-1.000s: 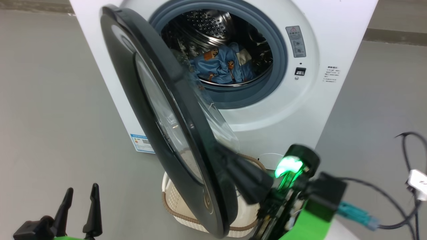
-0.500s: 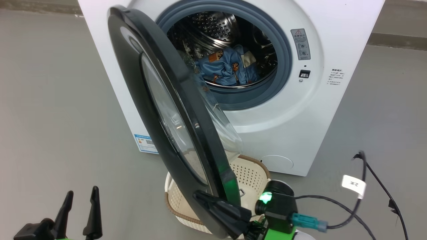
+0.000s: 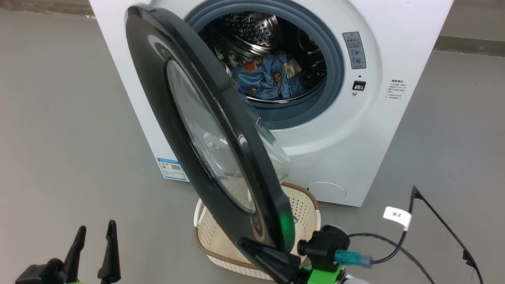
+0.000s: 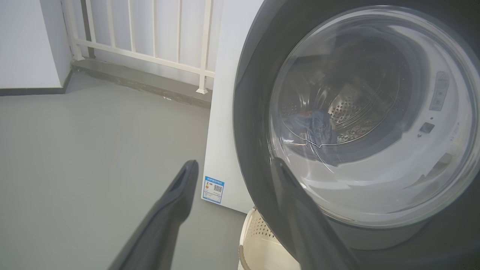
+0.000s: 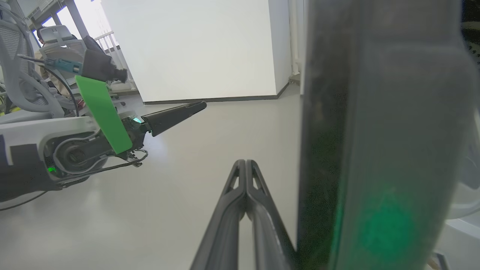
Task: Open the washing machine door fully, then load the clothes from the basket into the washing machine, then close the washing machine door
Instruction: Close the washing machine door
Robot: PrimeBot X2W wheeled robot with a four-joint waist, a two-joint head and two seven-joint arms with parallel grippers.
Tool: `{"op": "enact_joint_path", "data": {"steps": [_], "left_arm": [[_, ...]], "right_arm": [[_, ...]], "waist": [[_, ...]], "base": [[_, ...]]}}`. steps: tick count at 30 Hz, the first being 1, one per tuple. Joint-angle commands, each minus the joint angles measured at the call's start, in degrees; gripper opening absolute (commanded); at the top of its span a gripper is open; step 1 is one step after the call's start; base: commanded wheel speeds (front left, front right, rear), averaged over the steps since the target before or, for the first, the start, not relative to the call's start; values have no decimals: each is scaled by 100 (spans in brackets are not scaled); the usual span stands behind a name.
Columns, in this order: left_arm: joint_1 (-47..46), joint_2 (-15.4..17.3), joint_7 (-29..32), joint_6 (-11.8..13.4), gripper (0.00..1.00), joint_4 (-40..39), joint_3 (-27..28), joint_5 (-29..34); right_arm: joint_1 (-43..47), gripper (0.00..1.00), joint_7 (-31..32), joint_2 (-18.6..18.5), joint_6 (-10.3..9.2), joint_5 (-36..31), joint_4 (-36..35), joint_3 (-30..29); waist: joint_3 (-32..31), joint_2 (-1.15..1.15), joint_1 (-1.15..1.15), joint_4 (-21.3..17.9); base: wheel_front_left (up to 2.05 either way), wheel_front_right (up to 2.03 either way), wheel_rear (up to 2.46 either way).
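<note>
The white washing machine [image 3: 339,130] stands with its round black washing machine door [image 3: 158,90] half open, glass bowl toward the drum. Light-blue printed clothes [image 3: 268,77] lie inside the steel drum. The cream basket [image 3: 209,240] sits on the floor under the door; the part I can see holds no cloth. My right gripper [image 3: 252,245] is shut, its tip against the door's lower rim [image 5: 375,112] on the outer side. My left gripper [image 3: 97,227] stands open and apart at the lower left, holding nothing. Past its fingers [image 4: 183,183], the left wrist view looks through the door glass [image 4: 371,112].
Grey floor lies left of the machine. A black cable with a white tag [image 3: 396,217] trails at the right. A white railing [image 4: 150,41] and a wall stand behind. An office chair [image 5: 22,75] and my left arm [image 5: 93,142] appear in the right wrist view.
My right gripper has come down from the door's inner side to its lower rim. The door has turned a little toward the machine. The left gripper has stayed put.
</note>
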Motion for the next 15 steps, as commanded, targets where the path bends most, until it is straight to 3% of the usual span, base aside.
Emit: {"op": "enact_joint_path", "data": {"steps": [1,15], "left_arm": [[-123,81,-60,-14,100,-113,226,-10],[-191,160,-60,-14,100,-194,190,-73]], "right_arm": [[-174,0,-28,7,6,30,-73,-96],[-229,0,-28,-254,6,-231,242,-1322]], "waist": [[-3,0,0,-9],[363,0,0,-143]], "base": [[0,0,0],[0,0,0]]}}
